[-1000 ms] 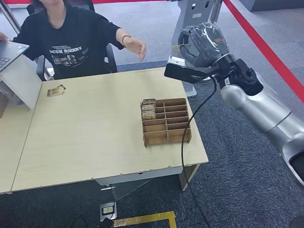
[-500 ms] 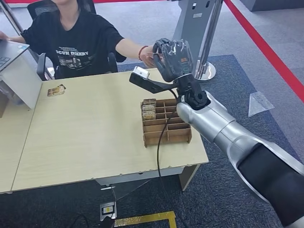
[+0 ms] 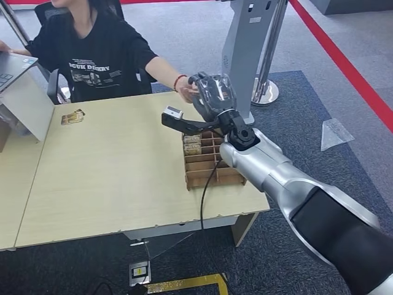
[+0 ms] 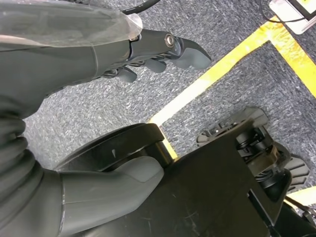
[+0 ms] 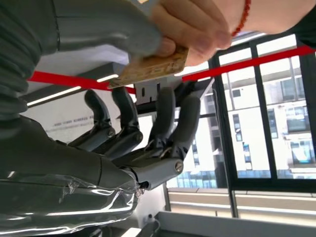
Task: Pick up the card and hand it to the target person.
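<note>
My right hand reaches over the table's far edge toward the seated person in a black T-shirt. In the right wrist view a tan printed card lies under my thumb, with my fingertips just at its underside. The person's hand grips the card's other end, and that hand meets mine in the head view. My left hand hangs beside my body over the carpet, fingers apart from the thumb, holding nothing.
A wooden divided tray sits on the pale table below my right arm, with cards stacked in its left cells. Another card lies at the far left near a laptop. A grey stand rises behind.
My right arm swung left and down from high at the right to the table's far edge. The person's hand reached out and now grips the card's end.
</note>
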{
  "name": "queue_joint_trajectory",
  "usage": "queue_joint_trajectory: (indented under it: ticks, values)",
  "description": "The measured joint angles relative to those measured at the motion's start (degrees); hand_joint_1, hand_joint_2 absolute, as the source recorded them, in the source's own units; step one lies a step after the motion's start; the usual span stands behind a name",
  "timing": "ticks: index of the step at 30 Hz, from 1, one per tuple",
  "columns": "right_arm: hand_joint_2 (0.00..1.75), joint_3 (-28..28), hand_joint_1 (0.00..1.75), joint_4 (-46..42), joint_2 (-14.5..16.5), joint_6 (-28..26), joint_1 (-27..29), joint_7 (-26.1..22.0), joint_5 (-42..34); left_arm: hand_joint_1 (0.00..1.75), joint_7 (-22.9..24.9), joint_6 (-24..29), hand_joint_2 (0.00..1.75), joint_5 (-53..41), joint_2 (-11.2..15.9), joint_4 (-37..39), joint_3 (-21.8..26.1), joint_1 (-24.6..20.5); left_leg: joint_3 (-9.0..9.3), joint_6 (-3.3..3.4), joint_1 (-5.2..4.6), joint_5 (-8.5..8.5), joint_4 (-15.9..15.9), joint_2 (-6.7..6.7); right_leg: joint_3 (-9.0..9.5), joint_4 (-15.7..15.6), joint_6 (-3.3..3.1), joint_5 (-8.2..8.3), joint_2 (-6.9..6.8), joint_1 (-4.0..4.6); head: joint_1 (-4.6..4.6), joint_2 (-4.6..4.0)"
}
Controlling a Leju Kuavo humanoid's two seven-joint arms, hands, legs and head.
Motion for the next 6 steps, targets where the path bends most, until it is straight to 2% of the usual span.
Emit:
queue_joint_trajectory:
  ticks: [6]
  values:
    - [1.75,-0.64,0.00,-0.83,-0.02,6.90,0.31,-5.25,-6.88,0.00,-0.70,0.17,1.75,0.94,0.05,0.00,0.00,0.03,0.03,0.00,0.00,0.00,0.00,0.02,-0.01,0.00,0.00,0.00,0.03,0.00,0.00,0.00]
